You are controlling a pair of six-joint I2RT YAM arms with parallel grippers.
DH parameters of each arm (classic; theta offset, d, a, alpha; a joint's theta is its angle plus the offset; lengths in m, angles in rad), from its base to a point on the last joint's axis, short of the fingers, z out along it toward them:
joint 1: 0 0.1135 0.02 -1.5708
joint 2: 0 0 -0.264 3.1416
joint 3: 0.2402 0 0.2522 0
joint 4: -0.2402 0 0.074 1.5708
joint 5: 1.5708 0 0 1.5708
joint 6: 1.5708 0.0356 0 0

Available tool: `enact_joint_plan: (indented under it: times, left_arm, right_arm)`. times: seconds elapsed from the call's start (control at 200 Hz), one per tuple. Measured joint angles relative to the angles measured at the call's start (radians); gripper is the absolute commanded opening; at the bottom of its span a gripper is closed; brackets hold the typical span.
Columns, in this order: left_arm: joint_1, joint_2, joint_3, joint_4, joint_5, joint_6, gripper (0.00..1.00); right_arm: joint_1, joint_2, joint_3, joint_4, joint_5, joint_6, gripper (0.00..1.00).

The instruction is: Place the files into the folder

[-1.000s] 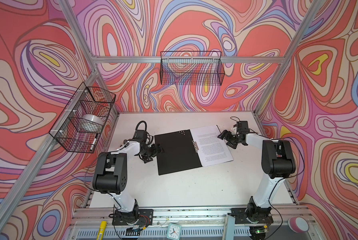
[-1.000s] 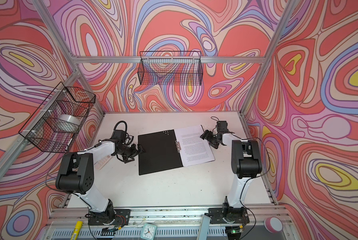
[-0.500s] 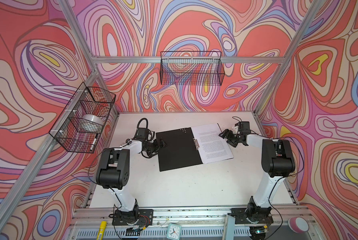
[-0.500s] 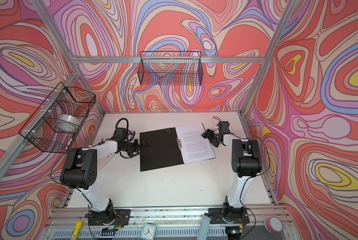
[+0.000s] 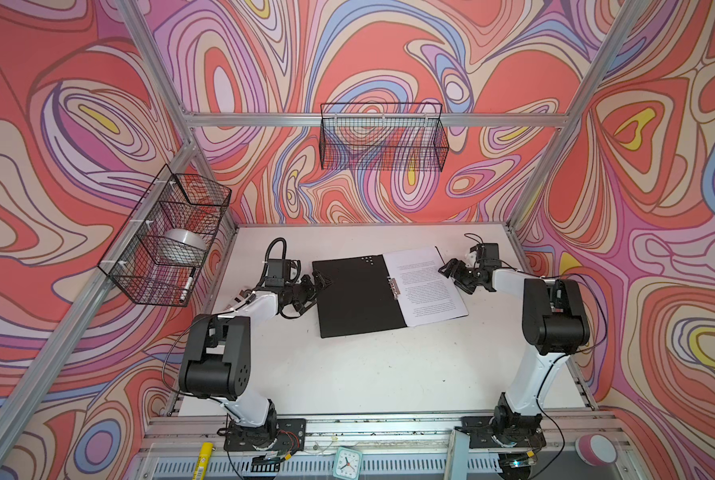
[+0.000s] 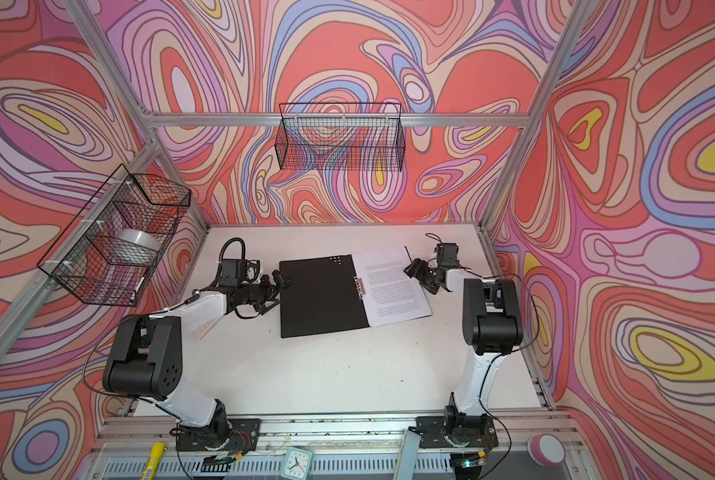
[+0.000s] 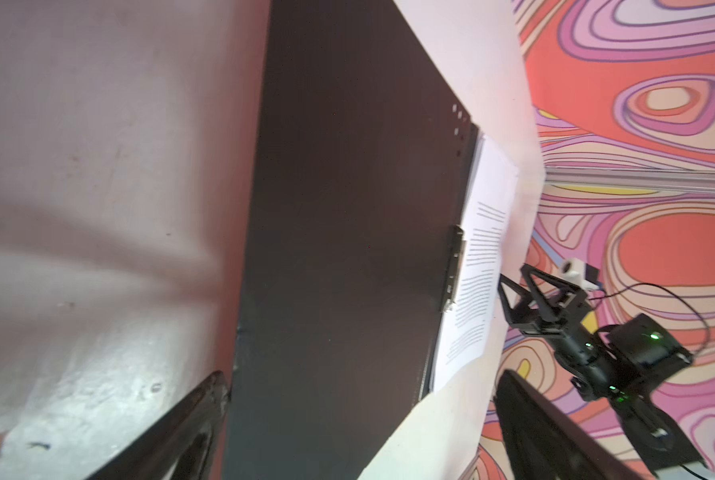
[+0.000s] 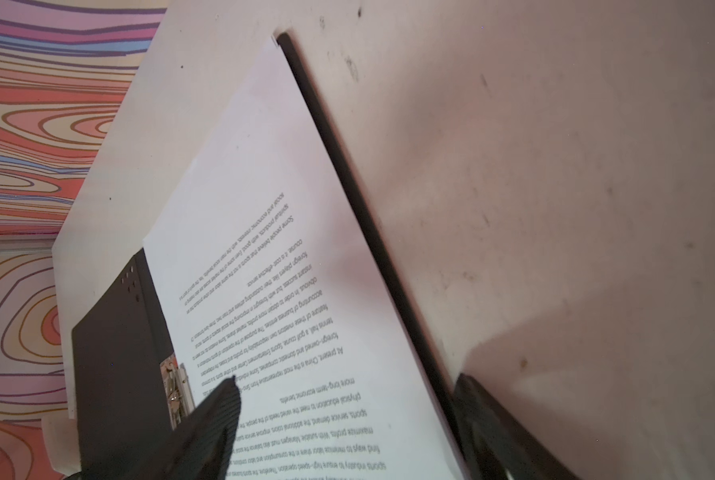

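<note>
On the table (image 5: 368, 374), files (image 5: 424, 286) lie inside the open folder (image 5: 351, 295).

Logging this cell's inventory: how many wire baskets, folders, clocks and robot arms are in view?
wire baskets: 2
folder: 1
clock: 1
robot arms: 2
Total: 6
</note>
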Motion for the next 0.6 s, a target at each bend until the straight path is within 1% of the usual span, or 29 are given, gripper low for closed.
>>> enact_joint_plan:
  times: [0.07,0.125,0.23,0.441,0.601]
  left_arm:
    - [0.000,-0.030,0.000,0.031,0.019,-0.018,1.00]
    - [-0.014,-0.046,0.000,0.061,0.071,-0.035,1.00]
    - [-0.046,-0.062,0.001,0.092,0.134,-0.052,1.00]
    - [-0.064,-0.079,0.033,0.091,0.178,-0.064,1.00]
    - [-0.085,-0.135,0.080,0.004,0.172,-0.024,1.00]
  right_arm:
    - [0.001,0.000,0.000,0.000,-0.003,0.002,0.84]
    - [0.010,0.002,-0.002,-0.005,-0.048,0.010,0.83]
    - [0.051,0.003,-0.006,-0.013,-0.107,0.014,0.83]
    - [0.067,0.005,-0.006,-0.023,-0.137,0.013,0.83]
    - [0.086,0.004,-0.015,-0.026,-0.167,0.013,0.83]
